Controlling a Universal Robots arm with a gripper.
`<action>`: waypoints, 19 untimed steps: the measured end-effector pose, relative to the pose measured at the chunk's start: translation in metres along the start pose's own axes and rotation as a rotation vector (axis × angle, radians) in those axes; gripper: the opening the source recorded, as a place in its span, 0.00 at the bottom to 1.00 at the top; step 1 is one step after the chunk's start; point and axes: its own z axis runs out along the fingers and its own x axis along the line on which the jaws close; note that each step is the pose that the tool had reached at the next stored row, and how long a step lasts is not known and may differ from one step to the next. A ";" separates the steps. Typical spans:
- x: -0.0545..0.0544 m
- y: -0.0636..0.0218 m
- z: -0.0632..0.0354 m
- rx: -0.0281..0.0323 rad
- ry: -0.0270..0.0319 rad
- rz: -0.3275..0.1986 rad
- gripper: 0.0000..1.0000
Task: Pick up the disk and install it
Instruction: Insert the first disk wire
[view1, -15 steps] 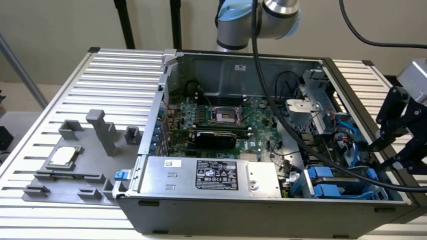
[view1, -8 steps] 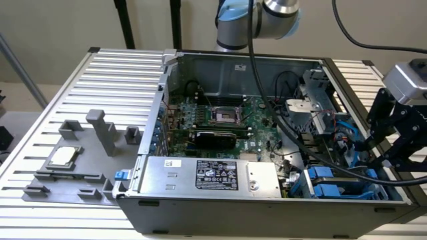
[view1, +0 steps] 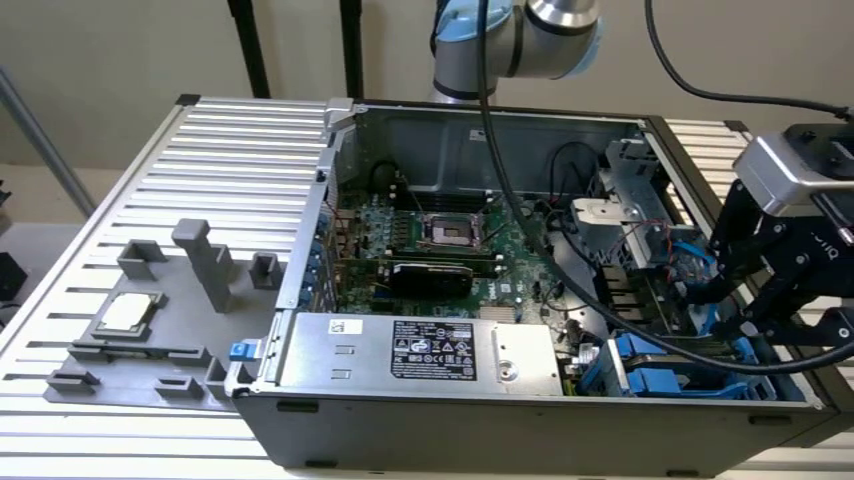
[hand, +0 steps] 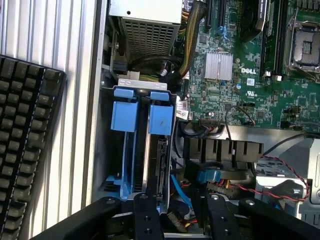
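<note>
The silver-grey hard disk in its bright blue plastic carrier (hand: 160, 150) stands on edge in the open grey metal computer case (view1: 534, 425), since the drive cage (hand: 102, 165) there takes carriers upright, side by side. The black pincer (hand: 179, 202) hangs close over that cage, fingers partly closed; it most likely grips something.

Hand (view1: 745, 312) over blue-framed disk (view1: 667, 380) in open computer case (view1: 441, 430), exterior view's right.

End effector (hand: 183, 220) above drive bay (hand: 103, 150), both slots look occupied, cables (hand: 178, 192) crowd adj. side, open room over mobo (hand: 260, 95)
</note>
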 end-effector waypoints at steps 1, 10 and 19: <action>-0.001 0.0000 0.0002 0.0000 -0.0001 -0.001 0.40; -0.006 0.0156 0.0015 -0.0010 0.0006 -0.012 0.66; 0.013 0.0261 0.0004 -0.0002 -0.0134 -0.014 0.66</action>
